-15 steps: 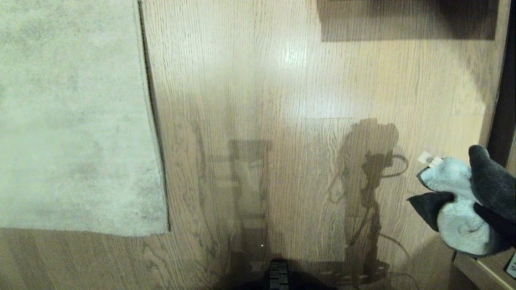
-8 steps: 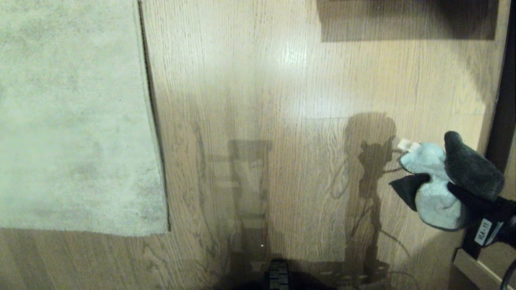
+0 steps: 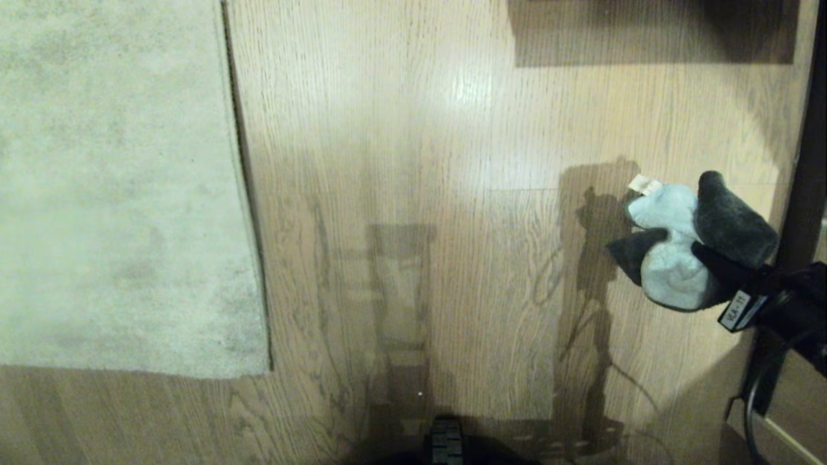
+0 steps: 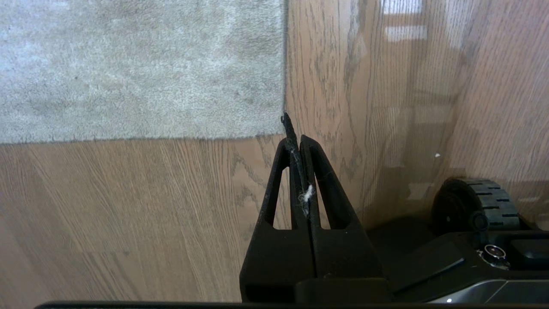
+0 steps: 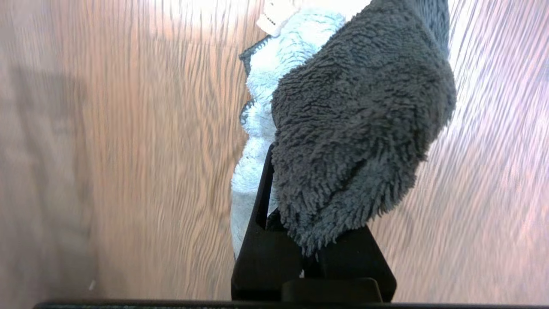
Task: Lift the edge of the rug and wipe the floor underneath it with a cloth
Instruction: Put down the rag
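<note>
The pale rug (image 3: 116,194) lies flat at the left, its rug edge (image 3: 244,194) running front to back on the wood floor (image 3: 452,161). At the far right my right gripper (image 3: 707,261) reaches in above the floor, shut on the cloth (image 3: 672,265), a bunched dark grey and pale blue rag with a small white tag. In the right wrist view the cloth (image 5: 356,128) drapes over the gripper (image 5: 296,150) and hides its tips. My left gripper (image 4: 296,137) is shut and empty, with lint between its fingers, just in front of the rug's near corner (image 4: 274,124).
A dark shadowed block (image 3: 652,32) lies at the far right of the floor, and a dark upright (image 3: 807,129) runs down the right side. A wooden ledge (image 3: 775,433) sits at the near right. My base wheel (image 3: 446,442) shows at the near edge.
My right gripper has carried the cloth forward and a little leftward over the floor, and more of the arm has come into the head view. The rug and the left gripper have not moved.
</note>
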